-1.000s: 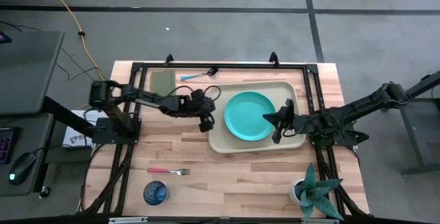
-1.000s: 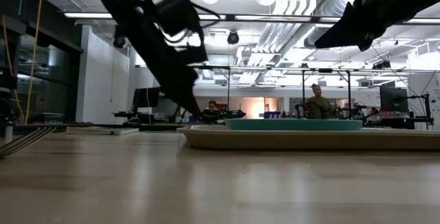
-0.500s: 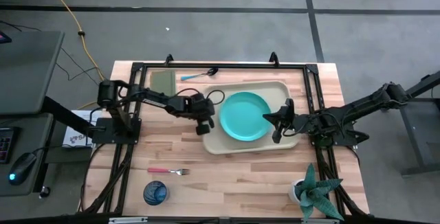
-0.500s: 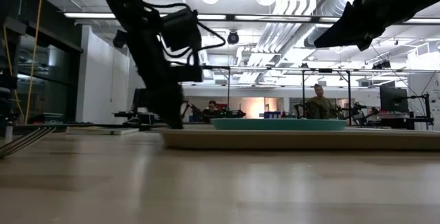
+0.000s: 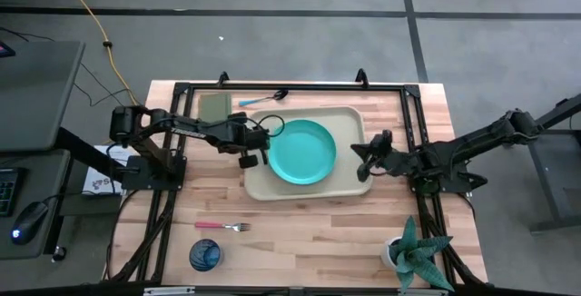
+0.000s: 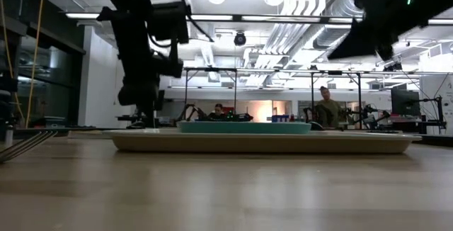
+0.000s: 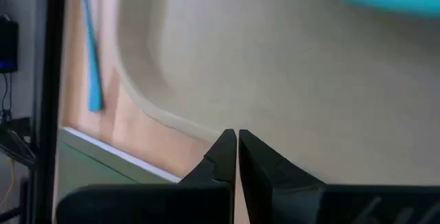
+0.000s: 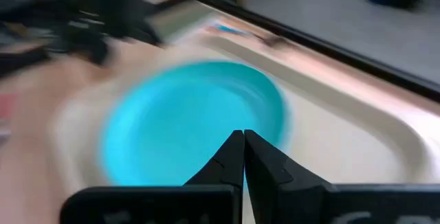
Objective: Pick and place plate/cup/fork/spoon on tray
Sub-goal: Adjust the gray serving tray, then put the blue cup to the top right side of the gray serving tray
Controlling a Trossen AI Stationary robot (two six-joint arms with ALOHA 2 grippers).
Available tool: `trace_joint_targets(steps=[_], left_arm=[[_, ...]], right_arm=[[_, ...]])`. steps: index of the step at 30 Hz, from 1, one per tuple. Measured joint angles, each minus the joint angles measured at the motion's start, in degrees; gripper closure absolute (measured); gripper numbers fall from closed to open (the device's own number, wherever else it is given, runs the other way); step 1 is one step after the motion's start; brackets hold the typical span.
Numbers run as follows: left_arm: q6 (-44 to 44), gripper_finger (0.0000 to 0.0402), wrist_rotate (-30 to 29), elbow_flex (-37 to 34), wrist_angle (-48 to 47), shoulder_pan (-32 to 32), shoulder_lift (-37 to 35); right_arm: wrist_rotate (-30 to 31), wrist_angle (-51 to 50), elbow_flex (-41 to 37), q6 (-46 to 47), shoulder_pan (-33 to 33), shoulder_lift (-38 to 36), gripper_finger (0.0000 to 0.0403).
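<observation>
Wooden bench (image 5: 300,232) carries the tray (image 5: 349,182) near its centre, with the plate (image 5: 302,152) lying flat inside it, toward the tray's left half. Left tool (image 5: 248,155), fingers pressed together with nothing between them, sits at the tray's left rim, while the right tool (image 5: 363,158), fingers likewise closed and empty, sits just beside the tray's right edge. Off the tray, the spoon (image 5: 263,100) lies at the far edge of the bench beside an olive-green square (image 5: 215,106), and the fork (image 5: 221,226) and the cup (image 5: 205,255) rest near the front left corner.
</observation>
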Motion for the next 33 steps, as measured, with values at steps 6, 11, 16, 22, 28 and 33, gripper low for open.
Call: trace_joint_targets(steps=[6, 11, 16, 22, 28, 33], left_arm=[[-1.3, 0.0402, -0.6, 0.6, 1.3, -1.1, -7.8], [-4.3, 0.0402, -0.2, 0.7, 8.4, -4.5, -17.2], [-3.6, 0.0401, 0.1, -4.1, 25.2, -9.8, -23.5], [-4.6, 0.0401, 0.1, -13.6, 44.5, -15.3, -25.2], [-5.1, 0.0402, 0.4, -16.3, 50.1, -19.1, -25.6], [-5.1, 0.0402, 1.2, -16.1, 49.9, -23.1, -29.4]], right_arm=[[-2.4, -16.2, 0.0, 13.6, -9.6, 5.0, 0.0403], [-3.5, -22.5, 0.0, 14.6, -19.0, 9.4, 0.0403], [-7.5, -22.6, 0.0, 13.8, -25.7, 14.3, 0.0403], [-10.9, -22.0, 0.0, 13.5, -26.2, 20.3, 0.0403], [-15.1, -19.7, 0.0, 12.9, -25.6, 25.1, 0.0403], [-15.9, -18.3, 0.0, 13.9, -22.8, 25.8, 0.0403]])
